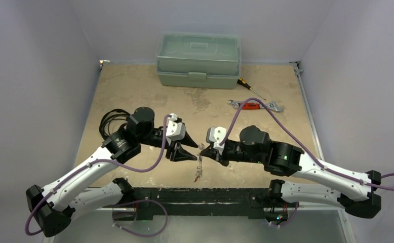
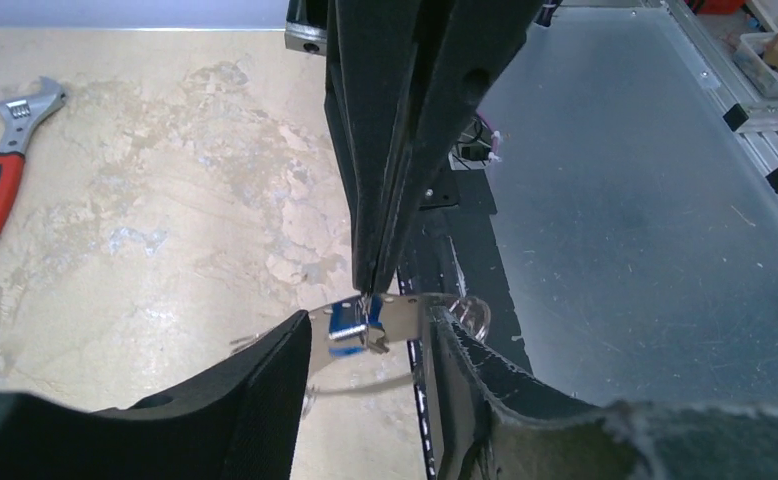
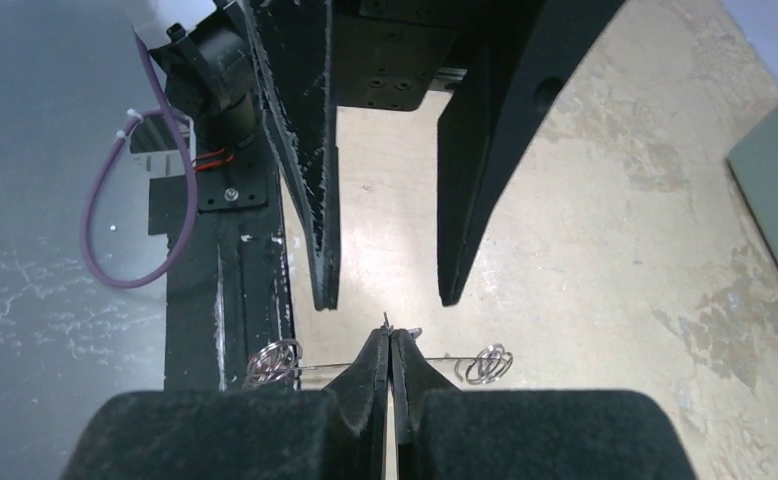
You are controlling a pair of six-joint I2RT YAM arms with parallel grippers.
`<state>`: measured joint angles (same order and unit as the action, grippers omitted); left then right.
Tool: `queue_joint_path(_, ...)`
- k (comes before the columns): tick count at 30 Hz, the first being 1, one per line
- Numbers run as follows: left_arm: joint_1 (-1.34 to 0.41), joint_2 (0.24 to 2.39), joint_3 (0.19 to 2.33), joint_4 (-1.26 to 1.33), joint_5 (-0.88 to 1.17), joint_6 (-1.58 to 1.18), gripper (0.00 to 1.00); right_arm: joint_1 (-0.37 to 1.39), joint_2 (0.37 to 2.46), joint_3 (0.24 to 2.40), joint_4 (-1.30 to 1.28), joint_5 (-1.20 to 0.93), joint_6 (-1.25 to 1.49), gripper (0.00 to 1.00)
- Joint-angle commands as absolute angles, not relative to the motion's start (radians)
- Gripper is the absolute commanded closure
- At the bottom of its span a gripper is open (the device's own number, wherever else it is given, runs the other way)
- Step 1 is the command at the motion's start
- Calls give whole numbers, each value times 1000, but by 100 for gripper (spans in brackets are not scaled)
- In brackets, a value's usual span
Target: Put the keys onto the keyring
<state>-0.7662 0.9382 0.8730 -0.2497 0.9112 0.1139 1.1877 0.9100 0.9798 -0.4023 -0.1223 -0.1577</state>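
The keyring (image 1: 199,163), a thin silver wire loop, hangs below my right gripper (image 1: 205,150), which is shut on its wire. In the right wrist view the wire (image 3: 340,365) runs sideways through the right gripper (image 3: 390,342), with small wire rings (image 3: 485,365) on either side. My left gripper (image 1: 195,151) faces it, open, jaws apart in the right wrist view (image 3: 388,300). In the left wrist view a key with a blue tag (image 2: 348,327) hangs on the wire between the left fingers (image 2: 255,400), just under the shut right gripper (image 2: 366,287). A red-tagged key can be made out at the bottom of the keyring.
A green toolbox (image 1: 198,59) stands at the back. A red-handled wrench (image 1: 253,105) and a screwdriver (image 1: 248,87) lie at back right. A coiled black cable (image 1: 111,119) lies behind the left arm. A black rail (image 1: 200,195) runs along the near edge.
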Motion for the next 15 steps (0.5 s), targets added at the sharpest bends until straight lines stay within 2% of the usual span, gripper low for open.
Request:
queue_joint_path(1, -767, 903, 899, -204, 902, 113, 55, 1192, 834, 959, -251, -90, -131, 100)
queue_joint_path(5, -765, 885, 896, -203, 865, 128, 55, 1192, 781, 911, -165, -64, -121, 100)
queue_joint_path(9, -765, 863, 874, -170, 849, 123, 60, 1192, 742, 866, -85, -83, -114, 100)
queue_joint_path(15, -762, 864, 873, -163, 851, 122, 63, 1192, 755, 864, -76, -99, -120, 100)
